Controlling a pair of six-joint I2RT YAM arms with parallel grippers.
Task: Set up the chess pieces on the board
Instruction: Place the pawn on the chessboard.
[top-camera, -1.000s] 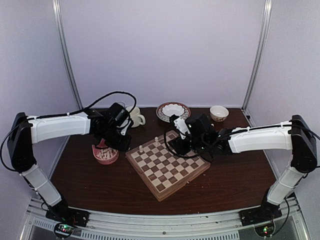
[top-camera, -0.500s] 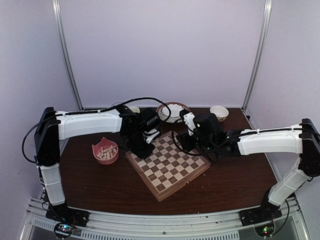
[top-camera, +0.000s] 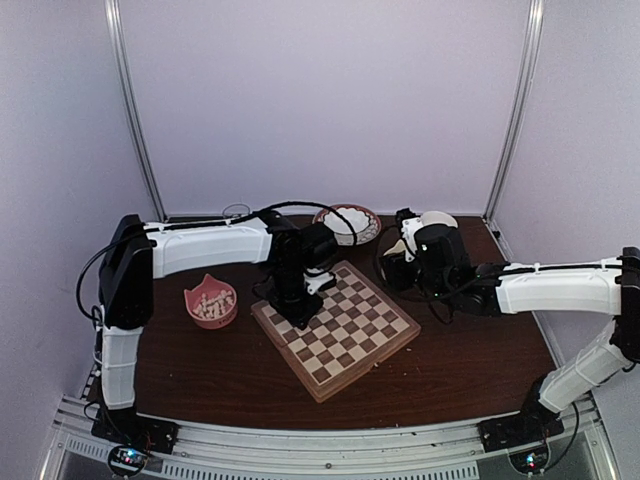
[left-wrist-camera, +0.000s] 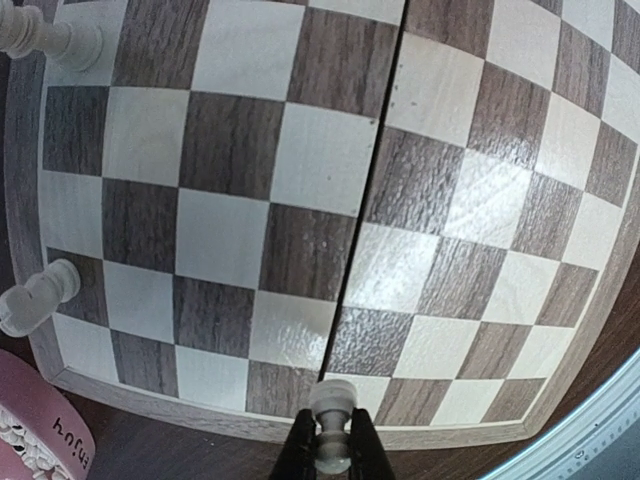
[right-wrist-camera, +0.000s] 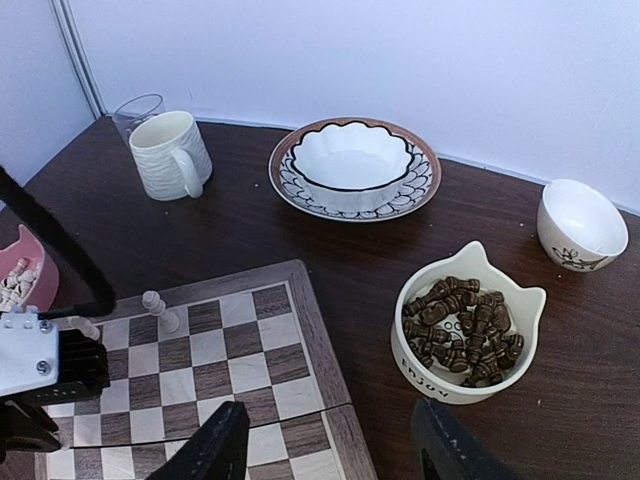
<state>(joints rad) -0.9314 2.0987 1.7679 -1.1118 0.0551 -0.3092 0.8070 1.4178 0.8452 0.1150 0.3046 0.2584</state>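
left gripper (left-wrist-camera: 330, 456) pinching pale chess piece (left-wrist-camera: 331, 402), holding it over edge row of board (left-wrist-camera: 300, 200); cannot tell if touching. two other pale pieces (left-wrist-camera: 38, 300) standing along one side of board. right gripper (right-wrist-camera: 330, 452) hanging spread, empty, over board corner, beside cream cat-eared bowl (right-wrist-camera: 412, 375) holding dark pieces (right-wrist-camera: 462, 325). pink bowl (top-camera: 196, 316) sitting left of board.

Mug (right-wrist-camera: 170, 153) w/ glass (right-wrist-camera: 138, 108) behind, scalloped dish (right-wrist-camera: 352, 200), sm. white bowl (right-wrist-camera: 580, 228), cream cat-ear bowl (right-wrist-camera: 425, 378), pink bowl (top-camera: 212, 321).
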